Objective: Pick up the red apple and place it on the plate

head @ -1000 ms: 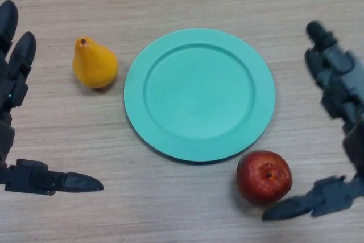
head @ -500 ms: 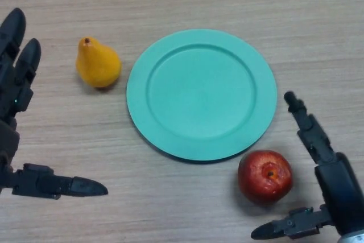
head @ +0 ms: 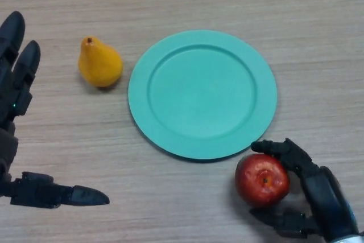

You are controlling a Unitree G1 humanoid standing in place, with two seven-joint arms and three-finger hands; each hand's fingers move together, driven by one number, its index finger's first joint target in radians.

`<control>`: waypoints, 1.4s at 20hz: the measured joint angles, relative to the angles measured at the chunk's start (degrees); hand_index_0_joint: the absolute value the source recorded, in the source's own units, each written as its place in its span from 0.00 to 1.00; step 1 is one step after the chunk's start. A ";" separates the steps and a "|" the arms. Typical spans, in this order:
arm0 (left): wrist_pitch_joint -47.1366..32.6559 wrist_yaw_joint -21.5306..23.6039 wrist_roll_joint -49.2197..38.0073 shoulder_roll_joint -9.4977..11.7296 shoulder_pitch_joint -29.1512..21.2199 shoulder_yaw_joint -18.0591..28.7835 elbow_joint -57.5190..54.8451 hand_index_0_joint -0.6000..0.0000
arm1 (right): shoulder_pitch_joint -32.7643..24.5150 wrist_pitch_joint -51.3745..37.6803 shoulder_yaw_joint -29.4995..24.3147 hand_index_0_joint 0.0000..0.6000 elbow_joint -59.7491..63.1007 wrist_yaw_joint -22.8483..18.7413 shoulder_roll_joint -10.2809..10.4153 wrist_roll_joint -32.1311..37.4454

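Pretty even, soft light from above; faint shadows hug the plate [head: 202, 38] (lower rim mostly) and the pear [head: 100, 64].

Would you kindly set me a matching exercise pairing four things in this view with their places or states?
Things:
1. shiny red apple
2. yellow pear
3. round teal plate
4. left hand

States:
A. empty, at the table's centre
B. open, touching nothing
C. wrapped by the right hand
D. lying alone, left of the plate

Pairs: 1-C, 2-D, 3-A, 4-B
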 measured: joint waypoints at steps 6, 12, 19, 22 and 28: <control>-0.09 0.03 -0.15 -0.03 0.96 -0.02 -0.04 1.00 | -0.65 13.58 0.06 1.00 -20.92 3.33 0.07 8.24; -0.40 0.13 -0.32 -0.04 2.42 -0.10 -0.32 1.00 | -19.25 31.51 8.83 1.00 -23.65 3.91 0.13 7.96; -3.53 0.67 -0.83 -0.06 5.39 -1.28 0.18 1.00 | -34.18 33.23 16.07 1.00 2.48 -2.50 0.11 13.80; -3.54 1.60 -2.98 -0.06 5.74 -1.09 -0.29 1.00 | -36.54 32.51 17.62 1.00 12.06 -3.02 0.11 13.54; -3.55 1.61 -3.00 -0.06 6.92 -1.05 -0.37 1.00 | -38.15 31.61 17.54 0.00 14.48 -2.91 0.11 10.76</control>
